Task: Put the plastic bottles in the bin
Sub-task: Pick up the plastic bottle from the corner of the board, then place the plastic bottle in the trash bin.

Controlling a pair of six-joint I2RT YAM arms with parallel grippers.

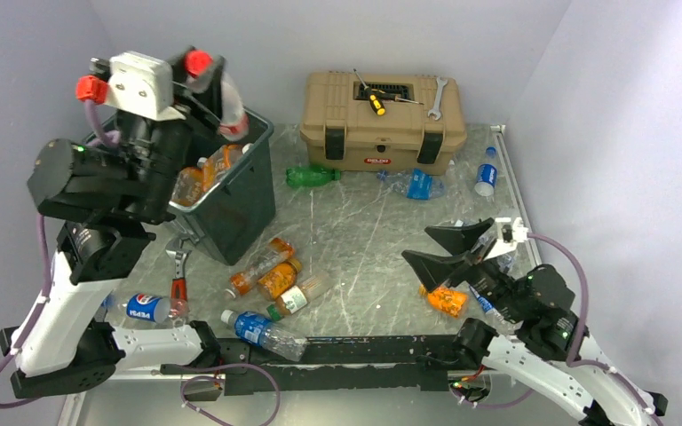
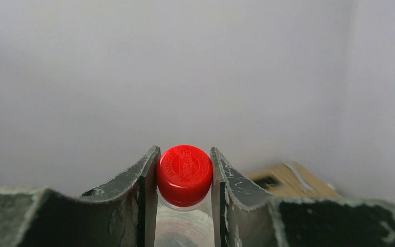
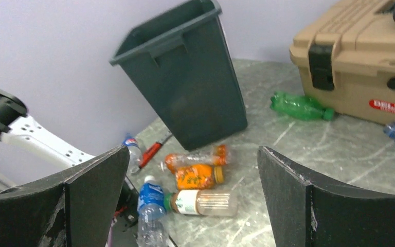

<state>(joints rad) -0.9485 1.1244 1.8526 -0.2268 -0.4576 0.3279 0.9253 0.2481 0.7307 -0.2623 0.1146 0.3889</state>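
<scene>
My left gripper (image 1: 201, 73) is raised above the dark green bin (image 1: 231, 209) and is shut on a clear bottle (image 1: 227, 108) with a red cap. In the left wrist view the gripper (image 2: 185, 150) pinches the cap (image 2: 185, 175) between both fingers. The bin holds orange bottles (image 1: 202, 176). My right gripper (image 1: 458, 247) is open and empty over the right side of the table, above a crushed orange bottle (image 1: 445, 301). Loose bottles lie in front of the bin: orange ones (image 1: 266, 271) (image 3: 195, 176), a white-labelled one (image 3: 205, 202) and a blue-labelled one (image 1: 262, 330).
A green bottle (image 1: 311, 176), a blue-labelled clear bottle (image 1: 417, 185) and another (image 1: 486, 173) lie by the tan toolbox (image 1: 382, 124), which carries a screwdriver (image 1: 375, 99) and a wrench (image 1: 435, 98). A Pepsi bottle (image 1: 146, 308) and a red-handled wrench (image 1: 178, 286) lie near left.
</scene>
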